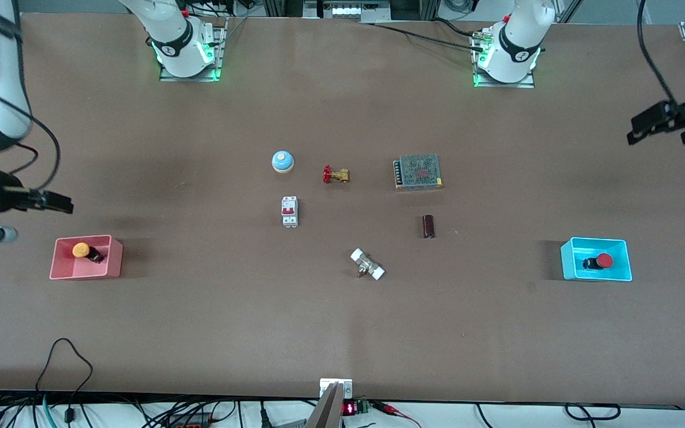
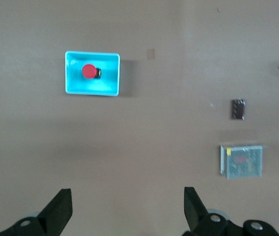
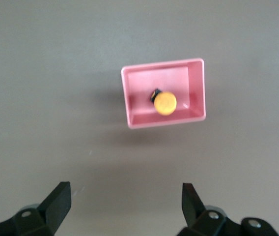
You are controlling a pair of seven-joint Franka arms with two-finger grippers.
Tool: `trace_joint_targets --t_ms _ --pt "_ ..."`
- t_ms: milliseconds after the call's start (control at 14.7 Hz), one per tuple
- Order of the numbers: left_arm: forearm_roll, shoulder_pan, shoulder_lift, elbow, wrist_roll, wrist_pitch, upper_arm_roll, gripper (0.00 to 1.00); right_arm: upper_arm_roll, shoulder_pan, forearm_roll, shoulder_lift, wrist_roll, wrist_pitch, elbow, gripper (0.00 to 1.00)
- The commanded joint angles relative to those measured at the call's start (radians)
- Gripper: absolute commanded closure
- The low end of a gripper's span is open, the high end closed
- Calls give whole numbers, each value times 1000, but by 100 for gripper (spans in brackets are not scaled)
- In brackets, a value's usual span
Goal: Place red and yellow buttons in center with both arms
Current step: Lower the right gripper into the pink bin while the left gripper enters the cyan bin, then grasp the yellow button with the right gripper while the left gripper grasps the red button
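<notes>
The yellow button lies in the pink bin toward the right arm's end of the table. The right wrist view shows the button in the bin too. The red button lies in the cyan bin toward the left arm's end, and the left wrist view shows the button in the bin. My right gripper is open and empty, up in the air beside the pink bin. My left gripper is open and empty, high over the tabletop.
In the middle of the table stand a blue-and-white bell, a brass valve with a red handwheel, a mesh-covered metal box, a white circuit breaker, a dark cylinder and a white-capped fitting.
</notes>
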Motion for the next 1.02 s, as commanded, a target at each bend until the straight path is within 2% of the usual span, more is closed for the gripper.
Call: trace_joint_targets --t_ms 0,273,477,955 --pt "12 35 137 -9 65 144 10 0 8 -16 -36 90 -4 90 22 0" --pt "-5 78 301 -15 98 340 9 0 9 -71 -24 190 -46 207 24 0" --pt "-37 93 414 -15 99 477 7 0 9 -74 -24 238 -68 255 24 0" --pt "-74 150 559 -17 235 658 2 0 11 -77 -21 293 -109 281 24 0"
